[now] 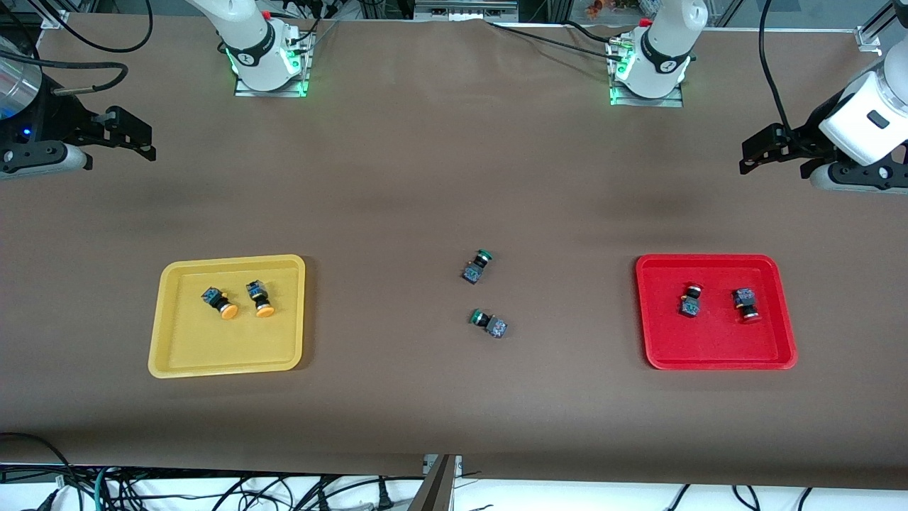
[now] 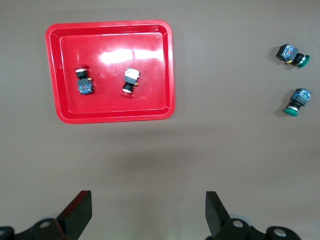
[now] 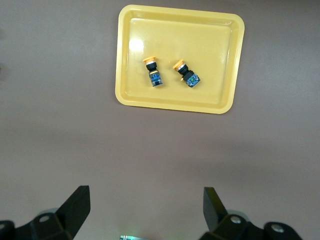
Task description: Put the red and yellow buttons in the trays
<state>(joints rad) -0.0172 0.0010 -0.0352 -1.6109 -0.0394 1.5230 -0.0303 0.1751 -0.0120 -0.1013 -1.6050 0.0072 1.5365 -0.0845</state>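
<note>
We are looking first at what is lying nearest the front camera: one green button and, a little farther, a second green button, both on their sides on the bare table between the trays and not part of our sorting.

The pieces that count are sitting level with them. In the yellow tray, toward the right arm's end, the two yellow buttons are lying side by side, apart from each other, caps pointing toward the front camera. In the red tray, toward the left arm's end, the two red buttons are lying apart, each long axis running roughly near to far.

So we are judging the sorting done; no red or yellow piece is lying loose.

Farther up, the right gripper is hanging over bare table at its own end, fingers spread and holding nothing. The left gripper is doing likewise at its end, open and empty. Both arms are waiting, each tray lying toward the front camera from its jaws.
</note>
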